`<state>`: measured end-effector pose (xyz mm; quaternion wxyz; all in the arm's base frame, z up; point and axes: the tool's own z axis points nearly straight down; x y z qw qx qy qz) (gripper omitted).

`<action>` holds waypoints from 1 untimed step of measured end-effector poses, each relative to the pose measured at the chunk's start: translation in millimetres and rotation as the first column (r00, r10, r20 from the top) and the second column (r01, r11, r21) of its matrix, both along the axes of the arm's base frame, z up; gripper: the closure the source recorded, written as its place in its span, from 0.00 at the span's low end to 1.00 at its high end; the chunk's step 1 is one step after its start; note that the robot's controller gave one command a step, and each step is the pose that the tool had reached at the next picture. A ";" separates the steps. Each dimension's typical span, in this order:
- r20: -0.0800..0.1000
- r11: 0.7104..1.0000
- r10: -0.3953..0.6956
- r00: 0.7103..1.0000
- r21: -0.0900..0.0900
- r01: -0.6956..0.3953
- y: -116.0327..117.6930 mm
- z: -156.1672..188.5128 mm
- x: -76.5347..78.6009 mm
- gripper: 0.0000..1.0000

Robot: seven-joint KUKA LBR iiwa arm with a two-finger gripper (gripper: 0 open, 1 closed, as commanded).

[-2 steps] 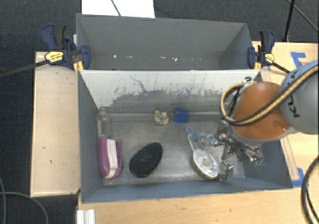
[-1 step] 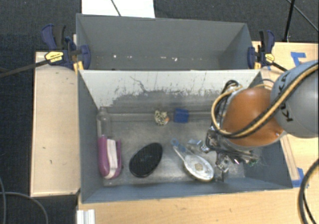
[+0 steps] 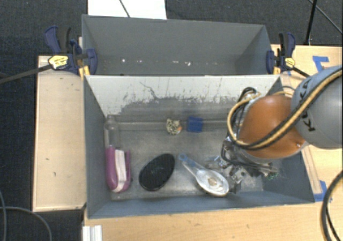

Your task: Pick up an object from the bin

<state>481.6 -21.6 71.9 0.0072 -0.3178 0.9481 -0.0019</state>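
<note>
**Hovering low beside the spoon at the bin's 4 o'clock**

Position: the claw point(image 3: 239, 169) sits low over the floor of the grey bin point(image 3: 177, 47), at about 4 o'clock from the floor's centre. The arm's orange cover point(image 3: 268, 127) and looped cables are above it. Whether it stands wide or narrow cannot be told, because the cover and dark wrist parts hide it. Nothing is seen held.

Nearest thing: a spoon point(image 3: 210, 180) with a shiny silver bowl and a pale blue handle lies flat at about 5 o'clock. Its bowl is just beside the claw on the 9 o'clock side, and its handle runs off toward 10 o'clock.

Other contents, well apart:
- a black oval brush-like object point(image 3: 156, 171) at 7 o'clock
- a purple and white item point(image 3: 118, 169) at 8 o'clock
- a small blue block point(image 3: 194, 124) at 12 o'clock
- a small beige lump point(image 3: 173, 126) just beside the block

Handling assessment: the spoon is judged light, stiff and not fragile. The polished bowl is likely slippery and too broad and shallow for a sure hold. The recommended hold is across the narrow handle or neck, closing from both sides. Because it lies flat on metal, the risk is that it skids or pivots instead of lifting.
</note>
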 end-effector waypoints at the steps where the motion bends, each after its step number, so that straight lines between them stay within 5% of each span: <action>1: -0.004 0.998 -0.062 0.998 -0.001 0.062 -12.1 119.4 19.7 1.00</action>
